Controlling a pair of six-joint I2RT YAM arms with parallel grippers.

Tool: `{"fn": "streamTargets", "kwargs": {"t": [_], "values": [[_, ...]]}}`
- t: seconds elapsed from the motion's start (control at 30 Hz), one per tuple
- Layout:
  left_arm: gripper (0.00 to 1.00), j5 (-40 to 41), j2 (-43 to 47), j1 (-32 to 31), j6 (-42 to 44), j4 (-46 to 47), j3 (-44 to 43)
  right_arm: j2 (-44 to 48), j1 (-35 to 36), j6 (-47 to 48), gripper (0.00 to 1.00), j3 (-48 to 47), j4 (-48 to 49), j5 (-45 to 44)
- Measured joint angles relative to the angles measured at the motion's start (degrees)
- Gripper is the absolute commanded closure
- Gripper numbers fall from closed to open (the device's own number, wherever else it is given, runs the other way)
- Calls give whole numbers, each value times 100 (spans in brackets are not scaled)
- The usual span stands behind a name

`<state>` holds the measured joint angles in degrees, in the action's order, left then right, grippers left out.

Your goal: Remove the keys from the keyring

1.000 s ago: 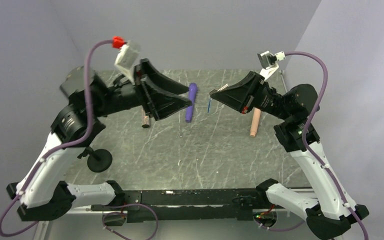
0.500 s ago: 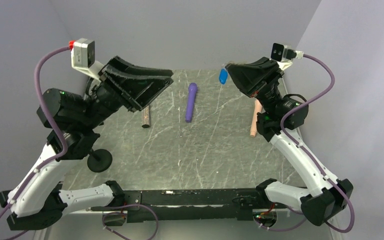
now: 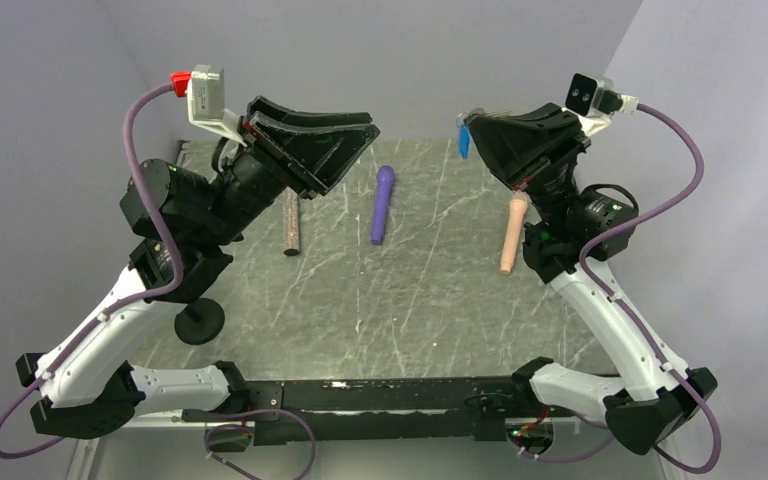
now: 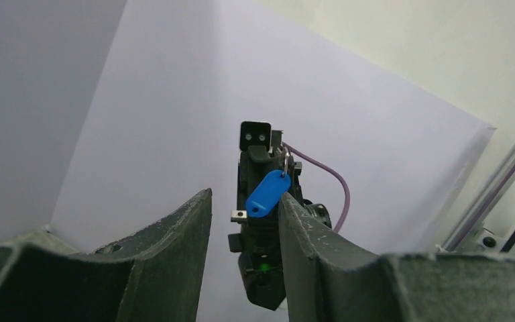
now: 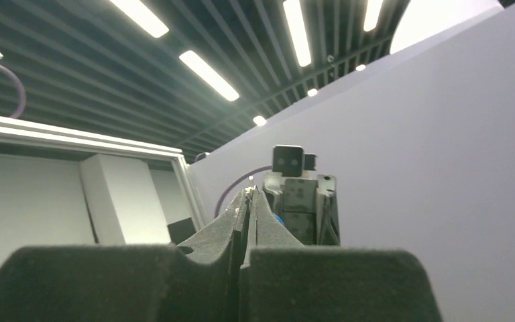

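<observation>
Top view: the right pincer (image 3: 468,120), upper right of centre, pinches the keyring (image 3: 463,143) high over the tabletop (image 3: 430,300); the left pincer (image 3: 355,158) is spread, apart at its left.
Left wrist view: the keyring hangs tilted beyond the spread fingers (image 4: 174,248); the keys are too small to tell.
Right wrist view: the fingers are pressed together.
Advice: the left pincer should probably approach slowly and grip metal, not plastic.
Room: open air between the arms; back wall (image 3: 390,60) near.

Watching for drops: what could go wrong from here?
The right gripper pinches only the keys of the keyring with the small blue plastic tag, high above the grey veined table; a slip drops it. The open left gripper could close on the dangling tag, not the ring.
</observation>
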<state>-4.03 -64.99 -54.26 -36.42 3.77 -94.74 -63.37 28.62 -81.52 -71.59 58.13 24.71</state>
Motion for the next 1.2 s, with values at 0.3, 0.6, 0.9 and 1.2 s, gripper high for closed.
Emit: {"fn": "streamTargets", "kwargs": {"t": [0.3, 0.6, 0.9, 1.2], "values": [[55, 87, 24, -7, 404, 420, 153, 177, 131, 564, 100, 400, -358, -96], [58, -31, -127, -7, 404, 782, 496, -90, 149, 505, 100, 975, 149, -321], [63, -72, -256, -11, 439, 890, 603, -208, 149, 286, 100, 999, 835, -321], [66, -420, -739, -11, 533, 887, 297, -496, 149, 20, 100, 852, 975, -315]]}}
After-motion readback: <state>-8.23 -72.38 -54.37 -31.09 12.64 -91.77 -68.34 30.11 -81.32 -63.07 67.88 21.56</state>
